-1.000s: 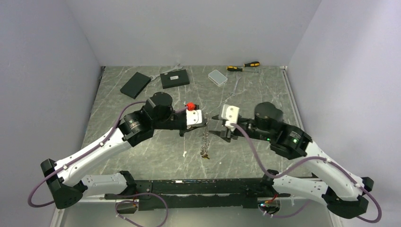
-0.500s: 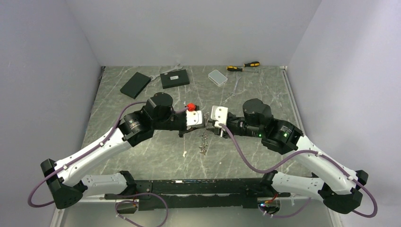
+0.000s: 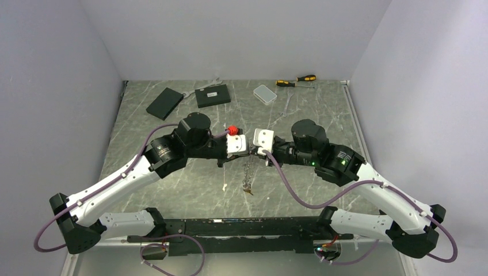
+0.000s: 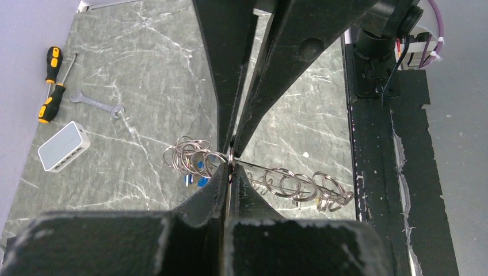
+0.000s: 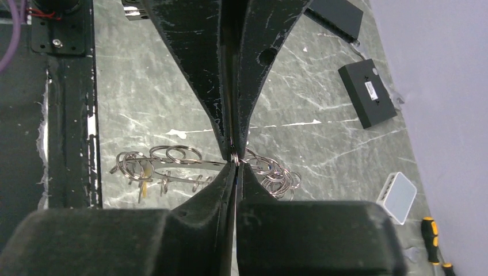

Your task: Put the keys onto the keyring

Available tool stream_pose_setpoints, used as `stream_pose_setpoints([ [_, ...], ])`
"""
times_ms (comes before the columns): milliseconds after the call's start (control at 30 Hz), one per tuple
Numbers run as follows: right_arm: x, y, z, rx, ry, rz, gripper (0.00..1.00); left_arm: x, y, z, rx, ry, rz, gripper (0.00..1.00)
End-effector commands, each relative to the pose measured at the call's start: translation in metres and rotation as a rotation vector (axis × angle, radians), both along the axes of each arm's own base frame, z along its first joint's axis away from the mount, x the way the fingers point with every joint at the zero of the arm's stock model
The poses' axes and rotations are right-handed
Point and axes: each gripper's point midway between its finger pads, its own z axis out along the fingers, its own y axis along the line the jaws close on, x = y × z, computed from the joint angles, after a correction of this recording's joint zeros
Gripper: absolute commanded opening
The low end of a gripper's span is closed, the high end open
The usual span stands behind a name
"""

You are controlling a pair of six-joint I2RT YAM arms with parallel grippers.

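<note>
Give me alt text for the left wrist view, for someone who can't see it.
The left hand, from below, and the right hand, from above, pinch one spot on the looped keyring, which carries blue-tagged keys, over a marbled table. Screwdrivers, a wrench and a pale box lie at left.

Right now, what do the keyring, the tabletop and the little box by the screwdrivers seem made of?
The keyring: thin silvery metal wire loops, polished, catching bright glints. The tabletop: dark grey-green with white veins and a slight sheen; marble, or a printed laminate. The box: probably plastic, pale and smooth with rounded corners.
</note>
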Motion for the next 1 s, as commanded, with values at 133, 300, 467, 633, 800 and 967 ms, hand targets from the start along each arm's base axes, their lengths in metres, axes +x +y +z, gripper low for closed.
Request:
stream_pose_setpoints([
  [133, 0.006, -0.001, 0.027, 0.085, -0.074, -0.032, 0.00, -0.002, -0.007, 0.043, -0.115, -0.077, -0.033, 0.01],
  [300, 0.004, -0.012, 0.041, 0.195, -0.178, -0.053, 0.00, -0.011, 0.002, 0.056, -0.152, -0.095, -0.045, 0.40],
  [467, -0.007, -0.024, 0.057, 0.337, -0.235, -0.055, 0.00, -0.020, 0.011, 0.063, -0.186, -0.114, -0.052, 0.51],
  [633, -0.018, -0.023, 0.057, 0.386, -0.203, -0.020, 0.00, -0.022, 0.008, 0.059, -0.207, -0.082, -0.056, 0.53],
  [800, -0.033, -0.021, 0.060, 0.398, -0.182, 0.053, 0.00, -0.032, 0.005, 0.063, -0.228, -0.064, -0.112, 0.53],
  [967, -0.047, -0.022, 0.062, 0.377, -0.152, 0.112, 0.00, -0.039, 0.004, 0.056, -0.174, -0.050, -0.178, 0.50],
])
